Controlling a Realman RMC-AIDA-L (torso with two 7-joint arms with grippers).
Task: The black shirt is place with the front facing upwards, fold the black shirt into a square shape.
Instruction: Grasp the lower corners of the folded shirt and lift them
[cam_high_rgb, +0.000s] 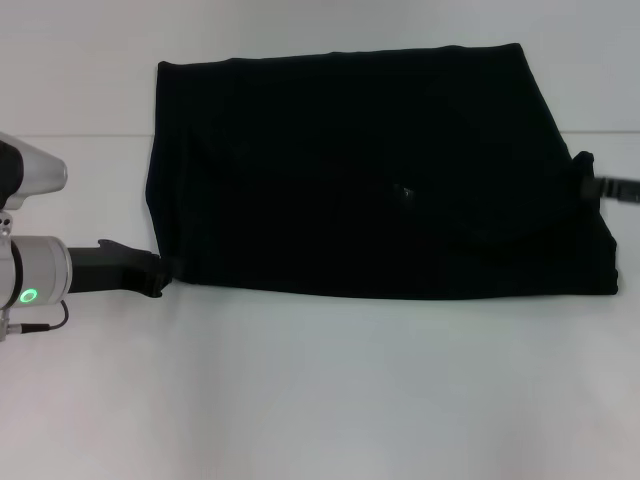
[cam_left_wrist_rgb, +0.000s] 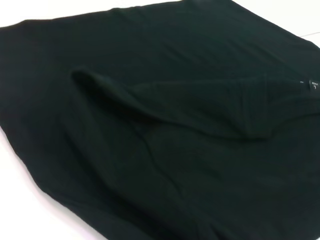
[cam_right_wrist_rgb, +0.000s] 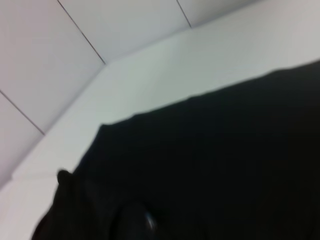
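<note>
Left gripper (cam_high_rgb: 160, 272) is sitting at black shirt's (cam_high_rgb: 380, 170) near-left corner w/ right gripper (cam_high_rgb: 588, 180) touching opposite edge; can't tell either's opening. Shirt's lying on table (cam_high_rgb: 320, 400), long axis running left-right btwn them.

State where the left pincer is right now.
In the head view, the left pincer sits low on the left, at the black shirt's near-left corner on the white table.
</note>
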